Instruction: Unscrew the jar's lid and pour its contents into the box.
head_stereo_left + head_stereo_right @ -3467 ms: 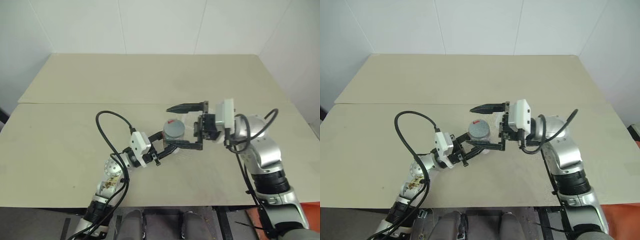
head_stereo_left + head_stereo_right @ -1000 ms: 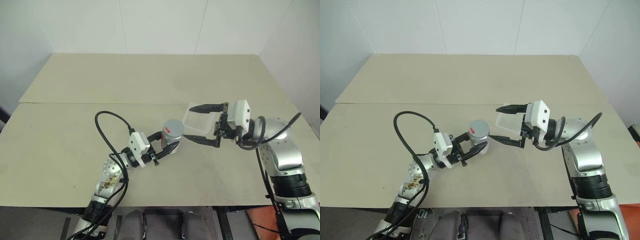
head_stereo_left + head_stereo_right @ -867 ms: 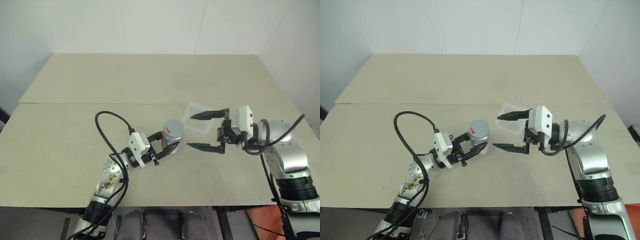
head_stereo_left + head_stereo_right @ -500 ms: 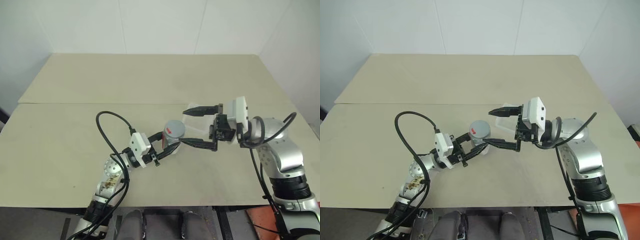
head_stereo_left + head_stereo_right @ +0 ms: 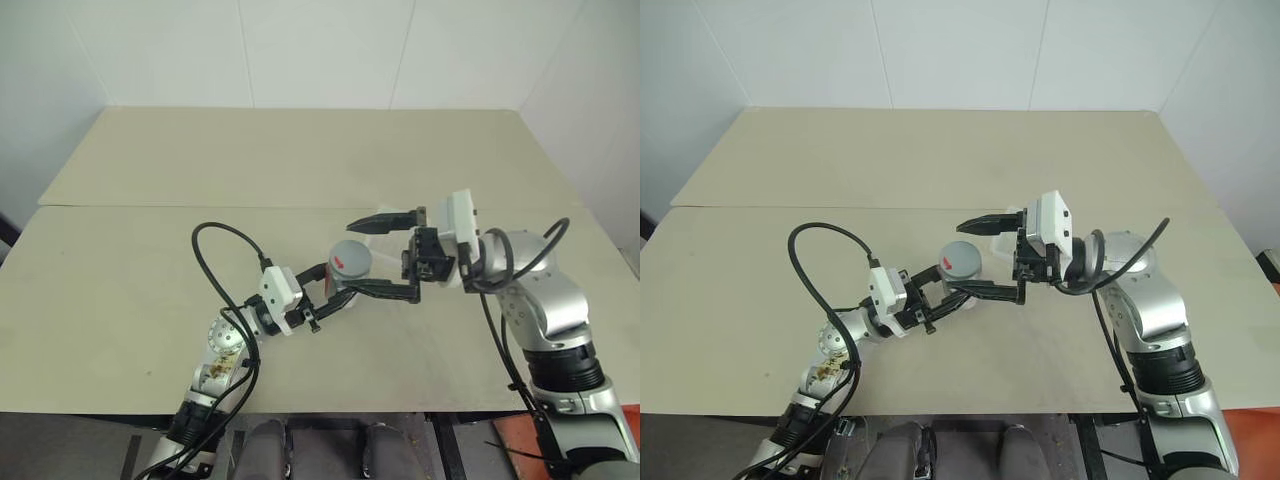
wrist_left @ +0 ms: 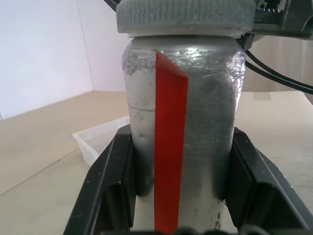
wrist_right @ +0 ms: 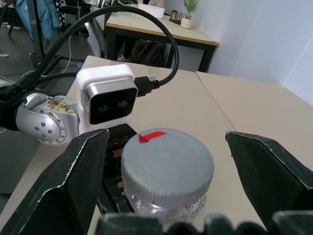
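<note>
The silver-grey jar (image 6: 205,122) with a red stripe stands upright, a little above the table, and my left gripper (image 5: 335,281) is shut on its lower body. Its grey lid (image 7: 166,161), with a small red mark, sits on top. My right gripper (image 5: 350,257) is open and lies level, reaching in from the right with one finger on each side of the lid; the fingers (image 7: 73,181) stand clear of it. The clear shallow box (image 6: 98,138) rests on the table just behind the jar, partly hidden by the right gripper. The contents are hidden inside the jar.
The beige table (image 5: 120,300) runs to a seam, with a second table top (image 5: 300,150) behind it against the white wall. A black cable (image 5: 215,250) loops up from my left forearm. The table's front edge is close under my arms.
My right gripper, still open, has swung left from beside the box and now straddles the lid. The left gripper and jar have stayed put.
</note>
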Tool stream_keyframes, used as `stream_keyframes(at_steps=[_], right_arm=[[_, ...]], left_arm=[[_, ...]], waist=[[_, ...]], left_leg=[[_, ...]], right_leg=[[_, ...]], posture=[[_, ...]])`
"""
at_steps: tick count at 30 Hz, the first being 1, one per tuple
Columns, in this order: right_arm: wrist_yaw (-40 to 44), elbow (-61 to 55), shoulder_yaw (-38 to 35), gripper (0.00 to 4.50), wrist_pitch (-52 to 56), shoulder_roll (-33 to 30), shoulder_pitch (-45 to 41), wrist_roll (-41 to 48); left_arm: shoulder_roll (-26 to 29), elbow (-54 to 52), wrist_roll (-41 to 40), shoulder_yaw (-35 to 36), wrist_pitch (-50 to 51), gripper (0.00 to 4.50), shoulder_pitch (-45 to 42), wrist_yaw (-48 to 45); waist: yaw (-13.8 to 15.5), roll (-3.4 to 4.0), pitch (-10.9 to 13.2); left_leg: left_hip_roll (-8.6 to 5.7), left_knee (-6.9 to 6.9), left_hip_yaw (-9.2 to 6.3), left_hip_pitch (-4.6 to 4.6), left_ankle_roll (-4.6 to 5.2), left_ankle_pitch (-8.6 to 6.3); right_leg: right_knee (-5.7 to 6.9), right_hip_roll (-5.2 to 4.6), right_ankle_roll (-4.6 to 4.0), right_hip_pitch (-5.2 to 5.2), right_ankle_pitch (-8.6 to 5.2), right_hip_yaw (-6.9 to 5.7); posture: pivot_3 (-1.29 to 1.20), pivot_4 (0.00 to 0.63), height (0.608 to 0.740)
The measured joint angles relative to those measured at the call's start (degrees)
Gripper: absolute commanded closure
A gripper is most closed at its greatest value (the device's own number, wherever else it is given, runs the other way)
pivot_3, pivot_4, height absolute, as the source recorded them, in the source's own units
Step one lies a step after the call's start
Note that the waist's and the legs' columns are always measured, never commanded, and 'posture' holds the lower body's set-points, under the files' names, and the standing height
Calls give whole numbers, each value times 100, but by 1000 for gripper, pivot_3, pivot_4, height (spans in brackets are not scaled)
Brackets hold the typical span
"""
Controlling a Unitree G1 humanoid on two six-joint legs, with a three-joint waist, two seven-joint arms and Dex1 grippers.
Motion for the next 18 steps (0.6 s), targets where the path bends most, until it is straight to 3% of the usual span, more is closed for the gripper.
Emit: stream_keyframes(at_steps=[13,17,18], right_arm=[[81,53,77,37,2,3,-64,-55],[89,54,77,867,54,2,-64,-57],[88,54,77,867,55,2,-64,-65]], left_arm=[[-22,1,50,-1,-7,2530,0,9],[-21,1,50,0,-7,2530,0,8],[-21,2,50,0,-7,2530,0,8]], waist=[[-1,0,0],[-2,0,0],[-1,0,0]], left_leg=[[0,0,0,0,0,0],[0,0,0,0,0,0],[0,0,0,0,0,0]], right_leg=[[0,0,0,0,0,0],[0,0,0,0,0,0],[0,0,0,0,0,0]], posture=[[0,150,740],[0,150,740],[0,150,740]])
